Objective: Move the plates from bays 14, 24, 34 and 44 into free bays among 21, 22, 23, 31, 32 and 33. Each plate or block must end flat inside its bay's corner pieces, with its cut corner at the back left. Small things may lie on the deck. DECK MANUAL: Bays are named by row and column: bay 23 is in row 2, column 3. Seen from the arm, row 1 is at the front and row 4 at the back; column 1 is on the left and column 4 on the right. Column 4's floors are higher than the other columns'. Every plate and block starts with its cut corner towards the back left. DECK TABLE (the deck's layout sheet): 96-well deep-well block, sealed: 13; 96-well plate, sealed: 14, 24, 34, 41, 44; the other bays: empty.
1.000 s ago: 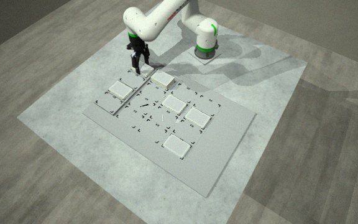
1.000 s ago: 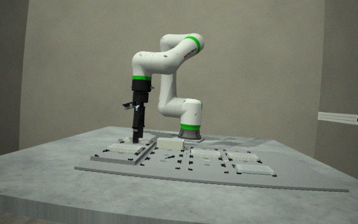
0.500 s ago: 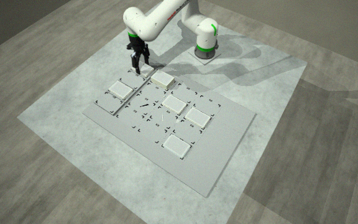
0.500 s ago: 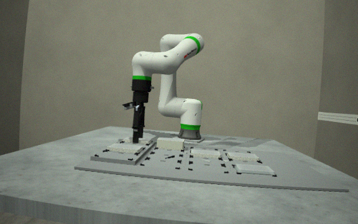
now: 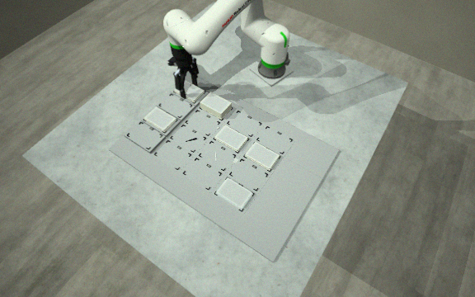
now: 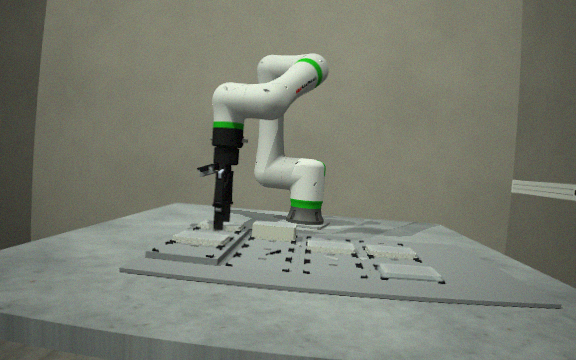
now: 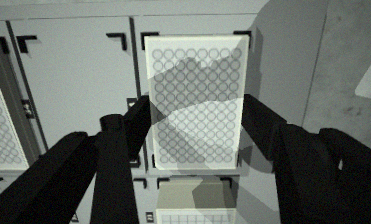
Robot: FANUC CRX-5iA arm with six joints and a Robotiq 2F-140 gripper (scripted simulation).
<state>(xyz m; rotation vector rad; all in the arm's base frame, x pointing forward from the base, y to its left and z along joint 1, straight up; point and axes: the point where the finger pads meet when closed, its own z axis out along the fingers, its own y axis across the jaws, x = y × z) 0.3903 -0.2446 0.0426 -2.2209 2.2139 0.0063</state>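
My gripper (image 5: 184,91) (image 6: 221,223) (image 7: 195,108) is down over bay 14, at the near end of the raised column by the arm's base. It is shut on a sealed 96-well plate (image 5: 194,94) (image 7: 196,70), its fingers on the two long sides. The plate lies between the bay's corner pieces; I cannot tell whether it has left the floor. Another sealed plate (image 5: 160,118) (image 6: 200,237) (image 7: 0,125) lies flat in bay 34. Sealed plates also lie in bay 22 (image 5: 231,137) (image 6: 330,246) and bay 21 (image 5: 262,155) (image 6: 390,251).
The deep-well block (image 5: 215,105) (image 6: 274,231) (image 7: 196,200) stands in bay 13, right beside my gripper. A plate (image 5: 234,193) (image 6: 409,271) lies in bay 41. A small black stick (image 5: 191,139) and a thin white sliver (image 5: 215,156) lie on the deck (image 5: 295,198).
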